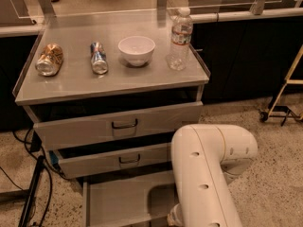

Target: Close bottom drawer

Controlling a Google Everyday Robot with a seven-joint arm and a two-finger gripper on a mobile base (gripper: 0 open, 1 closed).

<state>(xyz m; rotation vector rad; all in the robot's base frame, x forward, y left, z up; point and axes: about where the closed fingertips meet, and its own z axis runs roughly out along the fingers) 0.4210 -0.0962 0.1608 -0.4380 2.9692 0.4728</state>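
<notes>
The bottom drawer (118,200) of the grey metal cabinet is pulled far out, and I look down onto its bare inside. Its front and handle lie below the picture's bottom edge. My white arm (208,174) reaches down over the drawer's right part and hides it. My gripper is out of view, hidden beneath the arm at the bottom edge. Above the bottom drawer, the middle drawer (113,161) and the top drawer (124,125) stand slightly pulled out, each with a dark loop handle.
On the cabinet top (71,82) lie a crushed can (49,59) and a second can (98,57), beside a white bowl (136,49) and an upright water bottle (180,39). Black cables (33,193) run down on the left. A yellow stand (284,96) is at the right.
</notes>
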